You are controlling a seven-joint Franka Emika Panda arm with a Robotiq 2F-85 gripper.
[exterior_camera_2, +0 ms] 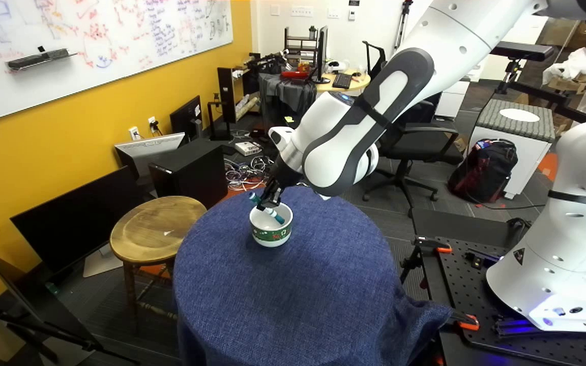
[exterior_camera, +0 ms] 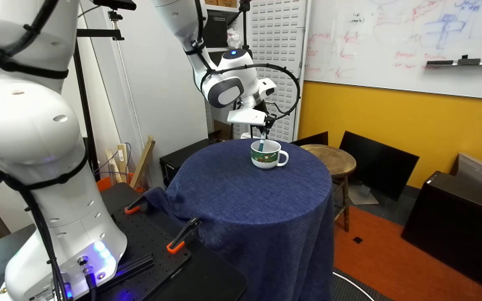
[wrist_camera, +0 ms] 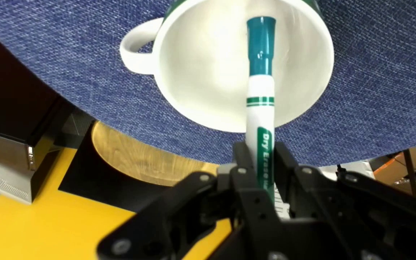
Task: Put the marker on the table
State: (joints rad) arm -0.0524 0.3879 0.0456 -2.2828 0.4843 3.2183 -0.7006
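The marker (wrist_camera: pixel 260 90) is white with a teal cap and a green label. My gripper (wrist_camera: pixel 262 151) is shut on it around its label part in the wrist view. In both exterior views the gripper (exterior_camera: pixel 265 128) (exterior_camera_2: pixel 267 202) is at the cup's rim, and the marker (exterior_camera: pixel 262 144) (exterior_camera_2: pixel 273 214) slants with its teal cap end down inside the cup's mouth. The white-and-green cup (exterior_camera: pixel 266 158) (exterior_camera_2: pixel 271 236) stands upright on the table (exterior_camera: pixel 241 192) (exterior_camera_2: pixel 298 290), which is draped in navy cloth. I cannot tell whether the marker touches the cup.
A round brown wooden stool (exterior_camera: pixel 333 159) (exterior_camera_2: pixel 155 229) stands beside the table. The cup's handle (exterior_camera: pixel 283 158) sticks out to one side. Clamps (exterior_camera: pixel 184 234) hold the cloth at the robot's base. Black monitors (exterior_camera: pixel 377 163) lean by the yellow wall.
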